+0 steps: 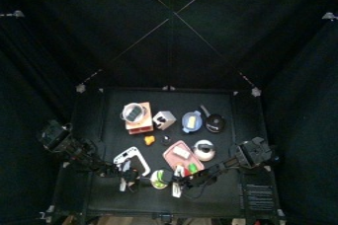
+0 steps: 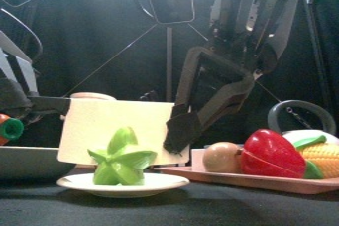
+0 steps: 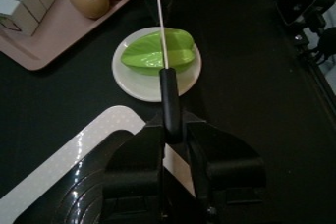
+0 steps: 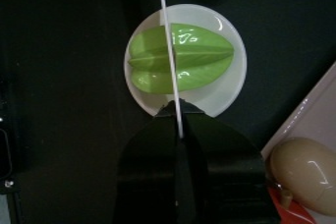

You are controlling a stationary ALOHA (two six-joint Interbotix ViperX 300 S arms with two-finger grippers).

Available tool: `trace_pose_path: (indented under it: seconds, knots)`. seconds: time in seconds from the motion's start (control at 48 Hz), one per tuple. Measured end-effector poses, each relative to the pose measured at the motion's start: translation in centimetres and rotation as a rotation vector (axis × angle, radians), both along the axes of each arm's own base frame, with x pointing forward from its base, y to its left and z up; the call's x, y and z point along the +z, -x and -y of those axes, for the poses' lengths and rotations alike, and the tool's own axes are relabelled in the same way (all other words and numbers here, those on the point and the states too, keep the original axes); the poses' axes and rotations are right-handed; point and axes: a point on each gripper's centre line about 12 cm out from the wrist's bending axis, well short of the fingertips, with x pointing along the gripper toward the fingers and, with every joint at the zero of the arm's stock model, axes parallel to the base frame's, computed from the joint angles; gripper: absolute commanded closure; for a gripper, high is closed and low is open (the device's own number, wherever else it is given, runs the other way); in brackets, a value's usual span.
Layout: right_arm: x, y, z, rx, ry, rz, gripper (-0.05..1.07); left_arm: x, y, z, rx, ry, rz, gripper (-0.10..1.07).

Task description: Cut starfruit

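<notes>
The starfruit [image 2: 119, 161] is glossy green and ribbed, and stands on a small white plate [image 2: 79, 183] at the table's front. It also shows in the left wrist view [image 3: 161, 49] and the right wrist view [image 4: 182, 59]. A knife with a broad white blade [image 2: 113, 126] hangs upright just behind and above it. My left gripper [image 3: 164, 135] is shut on the knife's black handle [image 3: 164, 95], with the blade edge-on over the fruit. My right gripper [image 4: 175, 120] is shut on a thin white blade [image 4: 163, 31] that runs over the fruit's middle. It hangs at the blade's right end [image 2: 176, 146].
A pink board [image 2: 265, 180] at the right holds a red pepper [image 2: 272, 156], a brown round piece [image 2: 221, 156] and corn [image 2: 324, 156]. A white-framed black stove top stands at the left. More toy kitchen things stand at the table's back [image 1: 138, 115].
</notes>
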Motion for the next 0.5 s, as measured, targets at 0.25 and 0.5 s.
trace_pose_path:
  seconds: [0.25, 0.5]
  knots:
    - [-0.87, 0.02, -0.06, -0.002, -0.001, -0.017, 0.73, -0.53, -0.18, 0.06, 0.006, -0.007, -0.015, 0.6]
    - [-1.05, 0.01, -0.12, 0.0, -0.005, -0.019, 0.73, -0.67, -0.16, 0.06, 0.007, -0.009, -0.02, 0.6]
